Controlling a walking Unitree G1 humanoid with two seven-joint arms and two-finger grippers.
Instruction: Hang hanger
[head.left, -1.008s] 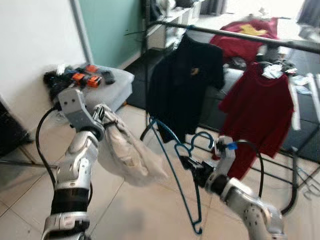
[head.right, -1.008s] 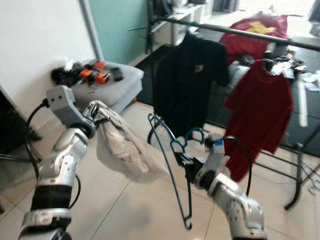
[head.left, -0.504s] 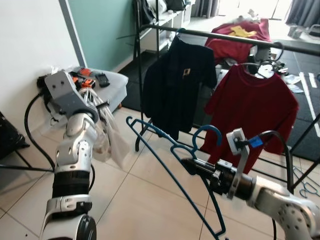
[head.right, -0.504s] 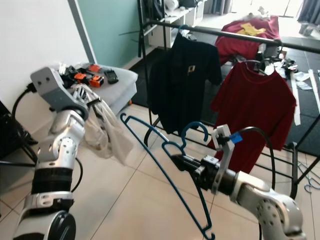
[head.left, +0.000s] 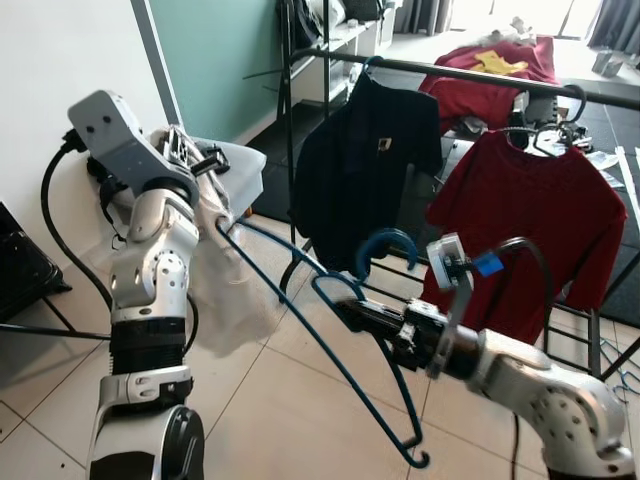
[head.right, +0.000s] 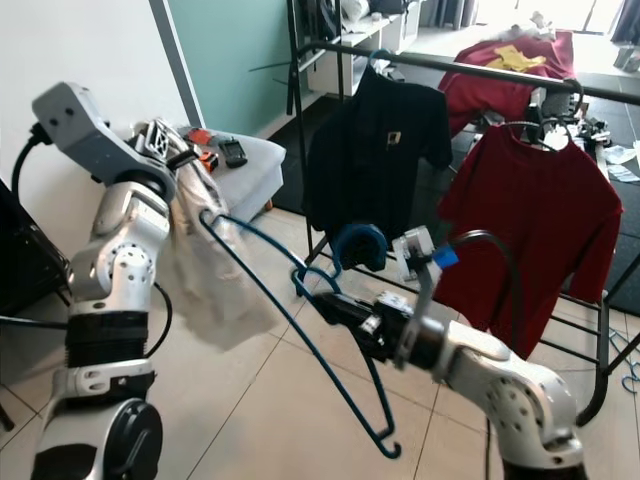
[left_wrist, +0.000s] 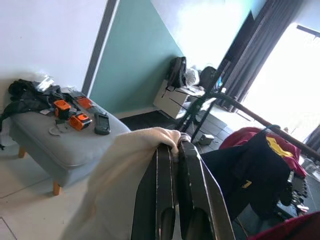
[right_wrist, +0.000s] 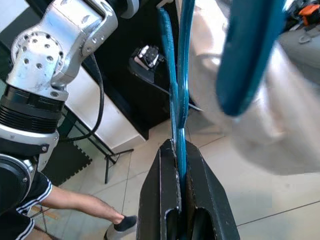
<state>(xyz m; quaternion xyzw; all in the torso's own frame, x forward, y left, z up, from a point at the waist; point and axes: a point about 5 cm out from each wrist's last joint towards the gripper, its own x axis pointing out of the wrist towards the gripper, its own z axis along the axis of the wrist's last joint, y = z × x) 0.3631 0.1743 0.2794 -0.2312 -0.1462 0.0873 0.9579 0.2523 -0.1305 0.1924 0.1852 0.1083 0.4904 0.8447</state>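
Hanger (head.left: 330, 335): blue, pinched at its neck by your right end effector (head.left: 350, 312), whose fingers are closed on the wire; the hook curls up just above the grip.
Long axis: it runs from 10 o'clock, near the left arm, down to 5 o'clock above the floor.
Left end effector (left_wrist: 172, 165): fingers clamped on a pale garment (head.left: 225, 290), which drapes at 9 o'clock of the hanger; the hanger's upper tip seems to touch the cloth, though that's hard to judge.
Rail (head.left: 500, 80): at 12 o'clock beyond the hook, bearing a black shirt (head.left: 365, 170) and a red shirt (head.left: 535, 235).
Nearer arm: your right one.
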